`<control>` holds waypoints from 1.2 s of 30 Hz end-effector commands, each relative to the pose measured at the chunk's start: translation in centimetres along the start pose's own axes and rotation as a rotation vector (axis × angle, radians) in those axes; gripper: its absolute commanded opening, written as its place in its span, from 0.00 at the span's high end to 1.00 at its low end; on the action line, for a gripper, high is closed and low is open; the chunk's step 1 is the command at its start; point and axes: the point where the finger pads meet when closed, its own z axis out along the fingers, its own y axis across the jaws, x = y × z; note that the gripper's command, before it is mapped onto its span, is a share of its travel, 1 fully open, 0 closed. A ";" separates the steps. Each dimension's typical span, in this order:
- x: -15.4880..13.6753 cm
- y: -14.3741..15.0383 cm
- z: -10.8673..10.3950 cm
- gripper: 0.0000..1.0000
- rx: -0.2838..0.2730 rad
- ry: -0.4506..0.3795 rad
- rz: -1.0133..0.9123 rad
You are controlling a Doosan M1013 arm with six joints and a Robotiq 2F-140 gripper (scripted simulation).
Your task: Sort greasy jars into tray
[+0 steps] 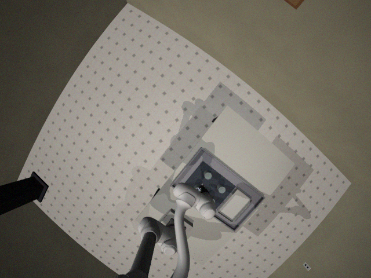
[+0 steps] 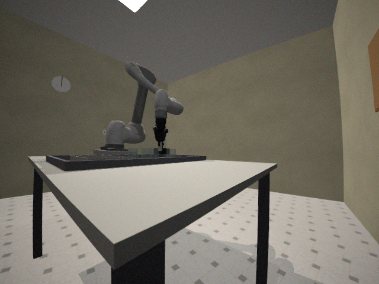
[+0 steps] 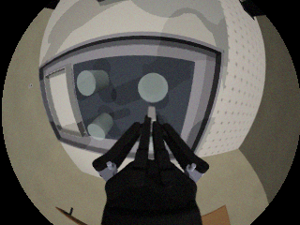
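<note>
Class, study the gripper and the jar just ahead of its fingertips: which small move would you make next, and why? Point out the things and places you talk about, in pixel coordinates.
Probably a gentle, low push with the closed gripper [image 1: 202,188] [image 2: 160,150] [image 3: 151,111] against the jar ahead [image 3: 153,87]: the fingers are together, pointing at that jar, and sliding it a little could hint at grease, which nobody can see.
</note>
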 end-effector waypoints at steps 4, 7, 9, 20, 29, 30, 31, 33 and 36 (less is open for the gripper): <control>0.0 0.0 0.0 1.00 0.000 0.000 0.000; 0.0 0.0 0.0 1.00 0.000 0.000 0.000; 0.0 0.0 0.0 1.00 0.000 0.000 0.000; 0.0 0.0 0.0 0.00 0.000 0.000 0.000; 0.0 0.0 0.0 0.00 0.000 0.000 0.000; 0.0 0.0 0.0 0.00 0.000 0.000 0.000; 0.0 0.0 0.0 0.00 0.000 0.000 0.000; 0.0 0.0 0.0 0.00 0.000 0.000 0.000; 0.0 0.0 0.0 0.00 0.000 0.000 0.000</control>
